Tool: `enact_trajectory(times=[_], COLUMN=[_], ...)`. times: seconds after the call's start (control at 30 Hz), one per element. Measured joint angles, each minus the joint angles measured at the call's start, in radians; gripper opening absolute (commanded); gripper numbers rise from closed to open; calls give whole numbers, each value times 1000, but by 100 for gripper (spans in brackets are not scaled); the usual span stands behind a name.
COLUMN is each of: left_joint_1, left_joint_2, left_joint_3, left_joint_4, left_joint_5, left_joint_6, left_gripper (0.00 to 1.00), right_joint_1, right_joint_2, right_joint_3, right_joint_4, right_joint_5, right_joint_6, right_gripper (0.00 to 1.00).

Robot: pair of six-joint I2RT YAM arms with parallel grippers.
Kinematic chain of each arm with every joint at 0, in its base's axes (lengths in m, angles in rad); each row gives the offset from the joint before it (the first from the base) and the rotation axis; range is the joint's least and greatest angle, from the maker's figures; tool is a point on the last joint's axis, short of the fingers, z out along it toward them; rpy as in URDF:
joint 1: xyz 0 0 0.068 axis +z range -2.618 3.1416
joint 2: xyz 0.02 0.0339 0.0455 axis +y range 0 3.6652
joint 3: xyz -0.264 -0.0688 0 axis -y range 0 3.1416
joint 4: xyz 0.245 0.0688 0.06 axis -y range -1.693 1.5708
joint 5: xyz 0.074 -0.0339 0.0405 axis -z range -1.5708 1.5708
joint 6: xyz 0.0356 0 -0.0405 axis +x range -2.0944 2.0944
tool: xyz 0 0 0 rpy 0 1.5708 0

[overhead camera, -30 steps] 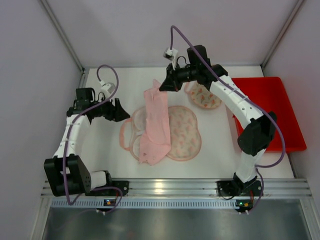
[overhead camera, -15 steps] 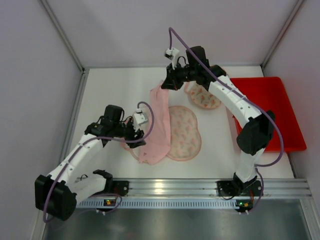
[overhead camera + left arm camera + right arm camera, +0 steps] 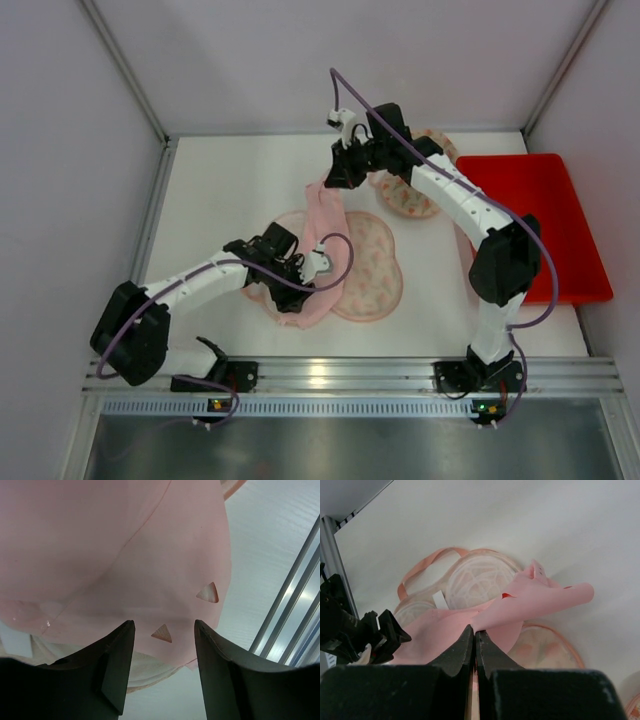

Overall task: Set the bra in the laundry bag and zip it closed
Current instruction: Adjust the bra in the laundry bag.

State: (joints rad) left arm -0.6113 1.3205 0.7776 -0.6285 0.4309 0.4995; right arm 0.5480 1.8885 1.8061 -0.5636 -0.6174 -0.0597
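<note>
The pink bra [image 3: 325,215] hangs as a long strip from my right gripper [image 3: 336,178], which is shut on its top edge. Its lower end lies over the open laundry bag [image 3: 375,270], a round floral mesh bag with a pink rim. In the right wrist view, the shut jaws [image 3: 475,629] pinch the pink fabric [image 3: 545,597] above the bag's pale mesh half [image 3: 475,577]. My left gripper [image 3: 305,272] is open at the bra's lower end. In the left wrist view, it [image 3: 164,625] frames the pink cloth [image 3: 125,555], holding nothing.
A second floral mesh bag [image 3: 410,192] lies at the back under the right arm. A red tray [image 3: 545,230] stands at the right. The metal rail [image 3: 330,375] runs along the near edge, also visible in the left wrist view [image 3: 295,600].
My left arm has swung in from the left side to the bra's lower end over the bag. My right gripper has stayed shut on the bra's top, shifting slightly.
</note>
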Motion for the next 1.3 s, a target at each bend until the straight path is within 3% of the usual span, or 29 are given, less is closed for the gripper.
enact_trajectory(times=[0.23, 0.33, 0.37, 0.5, 0.6, 0.93, 1.13, 1.3], left_joint_1=[-83, -94, -95, -96, -97, -97, -92, -10], left_joint_2=[111, 149, 159, 161, 140, -65, -167, -183], left_joint_3=[0, 3, 6, 9, 10, 94, 163, 185], left_joint_4=[29, 43, 47, 53, 52, 9, -23, -45], left_joint_5=[-97, -127, -135, -152, -152, -154, -231, -320], left_joint_6=[-45, -65, -73, -88, -93, -112, -125, -130], left_gripper=[49, 36, 24, 7, 1, 0, 0, 0], right_joint_1=[-9, -12, -14, -18, -21, -29, -79, -124], right_joint_2=[0, 0, 0, 0, 0, -2, -43, -263], right_joint_3=[0, 0, -1, -13, -19, -18, -27, -289], right_joint_4=[1, 1, 2, -1, -1, -6, -17, 66], right_joint_5=[0, -1, -1, -4, -5, -15, -8, 11], right_joint_6=[0, 0, 0, 0, 0, 0, 6, 96], right_gripper=[0, 0, 0, 0, 0, 0, 0, 0])
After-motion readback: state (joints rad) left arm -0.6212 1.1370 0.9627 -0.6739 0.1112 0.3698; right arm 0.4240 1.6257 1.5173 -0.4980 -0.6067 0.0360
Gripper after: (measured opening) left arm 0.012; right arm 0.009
